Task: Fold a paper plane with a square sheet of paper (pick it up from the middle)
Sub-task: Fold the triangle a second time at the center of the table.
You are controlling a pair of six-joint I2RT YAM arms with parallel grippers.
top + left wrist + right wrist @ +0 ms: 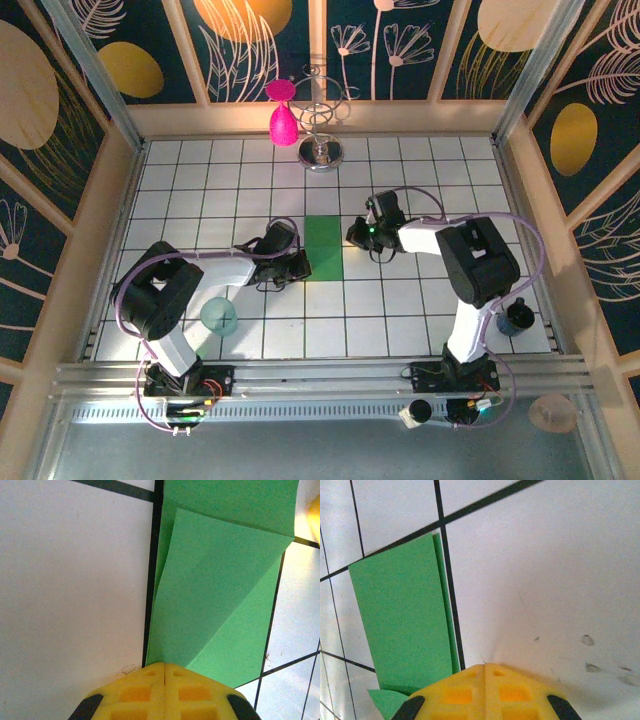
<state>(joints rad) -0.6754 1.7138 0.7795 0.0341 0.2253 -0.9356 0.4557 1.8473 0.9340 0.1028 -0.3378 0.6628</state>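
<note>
The bright green square sheet of paper (323,248) lies folded in half as a narrow upright rectangle in the middle of the tiled floor. In the left wrist view its upper layer (215,595) sits skewed over the lower one, with a diagonal edge showing. My left gripper (300,262) is at the sheet's lower left edge; its yellow fingers (164,666) are shut, tips touching the paper's near corner, nothing seen between them. My right gripper (355,237) is at the sheet's right edge, also shut (485,666), its tips on white tile just beside the paper (400,620).
A translucent teal cup (219,316) stands near the left arm's elbow. A pink teardrop object (283,124) and a metal wire stand (322,152) are at the back centre. A small dark cup (516,318) sits at the right edge.
</note>
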